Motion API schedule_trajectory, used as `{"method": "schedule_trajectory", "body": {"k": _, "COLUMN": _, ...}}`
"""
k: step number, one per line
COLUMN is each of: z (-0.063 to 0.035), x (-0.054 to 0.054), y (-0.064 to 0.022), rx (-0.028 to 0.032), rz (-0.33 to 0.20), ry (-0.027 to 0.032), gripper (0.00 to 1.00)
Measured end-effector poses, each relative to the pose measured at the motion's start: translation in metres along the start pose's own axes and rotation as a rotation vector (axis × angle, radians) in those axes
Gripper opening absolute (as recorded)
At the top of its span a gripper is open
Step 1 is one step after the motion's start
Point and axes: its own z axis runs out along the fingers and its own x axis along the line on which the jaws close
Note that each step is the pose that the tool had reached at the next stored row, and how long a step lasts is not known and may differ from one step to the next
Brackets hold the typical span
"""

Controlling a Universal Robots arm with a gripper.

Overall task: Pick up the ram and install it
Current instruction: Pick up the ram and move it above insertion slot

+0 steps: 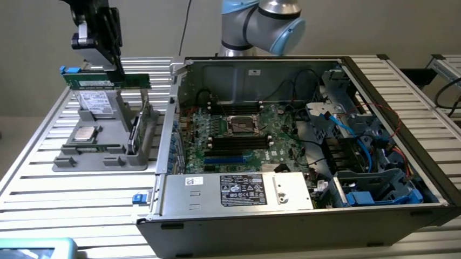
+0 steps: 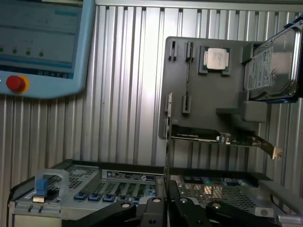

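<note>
Gripper (image 2: 166, 206) around ram (image 1: 108, 81), long axis horizontal

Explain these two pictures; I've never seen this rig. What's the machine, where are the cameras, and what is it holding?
The machine is a single robot arm with a gripper at its end. One picture comes from a camera off the arm, looking over a slatted metal table. The other comes from a camera on the wrist, looking past the gripper.

On the table stands an open computer case with its motherboard exposed. Beside it, on the exterior view's left, a grey parts holder carries a processor chip, a hard drive and an upright card.

The gripper is shut on the ram, a thin green stick, above that holder. The wrist view also catches a teach pendant with a red button.
</note>
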Motion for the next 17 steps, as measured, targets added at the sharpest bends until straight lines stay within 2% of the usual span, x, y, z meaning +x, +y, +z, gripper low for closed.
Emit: {"method": "schedule_trajectory", "body": {"k": 17, "z": 0.0006, "x": 0.003, "y": -0.0773, "rx": -0.0011, "rz": 0.000, "ry": 0.0000, "gripper": 0.13}}
